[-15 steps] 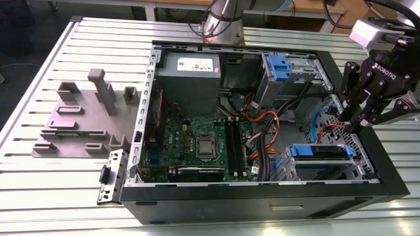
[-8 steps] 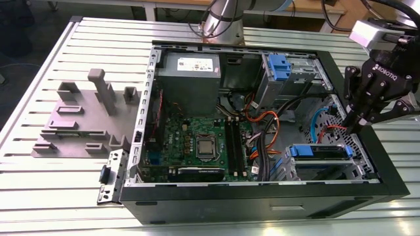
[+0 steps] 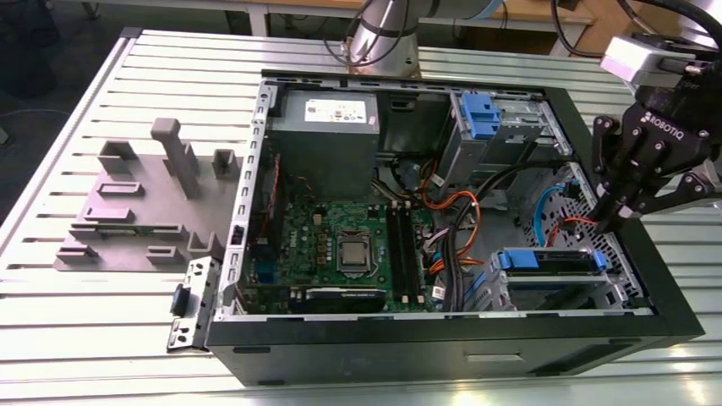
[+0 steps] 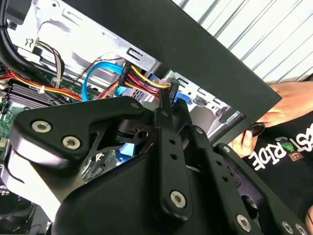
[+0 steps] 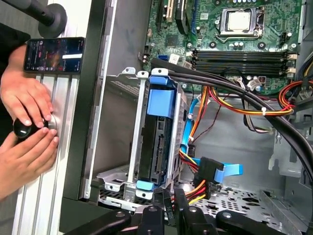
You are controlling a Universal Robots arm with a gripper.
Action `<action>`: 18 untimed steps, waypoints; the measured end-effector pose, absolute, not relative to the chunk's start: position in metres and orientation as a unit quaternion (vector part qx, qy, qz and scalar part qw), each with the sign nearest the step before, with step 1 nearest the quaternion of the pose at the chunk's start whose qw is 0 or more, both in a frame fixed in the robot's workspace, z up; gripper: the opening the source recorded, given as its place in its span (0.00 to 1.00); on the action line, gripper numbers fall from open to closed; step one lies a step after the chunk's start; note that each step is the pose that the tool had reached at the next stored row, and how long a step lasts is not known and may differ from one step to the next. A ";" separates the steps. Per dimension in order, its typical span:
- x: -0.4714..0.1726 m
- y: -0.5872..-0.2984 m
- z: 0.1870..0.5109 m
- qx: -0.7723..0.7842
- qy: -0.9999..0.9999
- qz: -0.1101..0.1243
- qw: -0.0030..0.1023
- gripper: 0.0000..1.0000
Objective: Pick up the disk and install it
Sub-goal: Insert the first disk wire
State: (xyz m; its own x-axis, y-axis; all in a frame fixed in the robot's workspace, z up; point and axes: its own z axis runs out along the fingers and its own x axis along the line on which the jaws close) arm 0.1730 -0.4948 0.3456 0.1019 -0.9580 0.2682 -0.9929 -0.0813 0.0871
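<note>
One flat drive in a blue plastic frame, the disk (image 5: 157,142), already sits on edge inside the silver metal drive cage (image 5: 132,147) at the corner of the open black computer case (image 3: 451,347); the exterior view shows its blue frame there too. The black robot gripper (image 3: 620,222) hangs just above the case wall beside that cage, holding a black power connector on its wires, its fingers drawn close together as far as I can judge. The step in hand looks like the end of installation, or a check of seating. A person's hands (image 5: 27,122) rest on the slatted table beside a phone (image 5: 54,55).
</note>
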 end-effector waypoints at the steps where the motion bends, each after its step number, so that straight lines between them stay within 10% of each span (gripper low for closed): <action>1: 0.173 -0.495 0.345 0.732 -0.666 0.071 0.124 0.24; 18: 0.168 -0.495 0.344 0.737 -0.660 0.072 0.123 0.17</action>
State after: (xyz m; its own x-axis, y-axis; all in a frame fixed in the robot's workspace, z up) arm 0.1676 -0.4949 0.3438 0.1173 -0.9562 0.2681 -0.9915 -0.0973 0.0870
